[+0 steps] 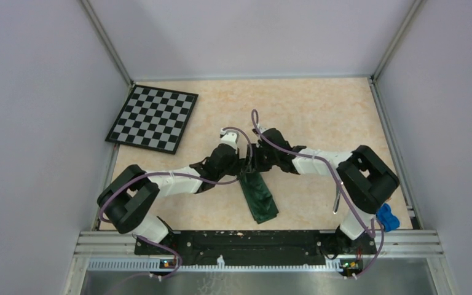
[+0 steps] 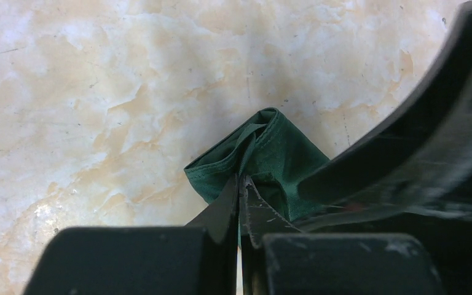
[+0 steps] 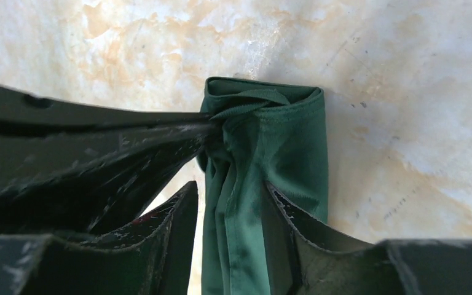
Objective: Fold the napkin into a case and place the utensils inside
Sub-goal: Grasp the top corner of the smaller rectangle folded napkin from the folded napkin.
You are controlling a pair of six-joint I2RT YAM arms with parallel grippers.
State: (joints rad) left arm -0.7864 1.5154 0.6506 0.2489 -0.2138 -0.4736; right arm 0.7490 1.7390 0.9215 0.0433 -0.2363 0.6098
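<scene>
Top view: napkin (image 1: 259, 198), already folded into a narrow strip, mid-tabletop (image 1: 319, 110), long axis 11 to 5 o'clock; checkered board (image 1: 153, 118) at 10 o'clock, blue toy car (image 1: 386, 217) at 4 o'clock; no utensils seen inside it, so loading appears outstanding. Left wrist view: left end effector (image 2: 241, 203) clamped tight on the strip's bunched end, at 6 o'clock. Right wrist view: right end effector (image 3: 230, 215) straddling the cloth at 6 o'clock, fingers (image 3: 181, 221) opening on both sides, not gripping it; shaping of the case looks unfinished.
</scene>
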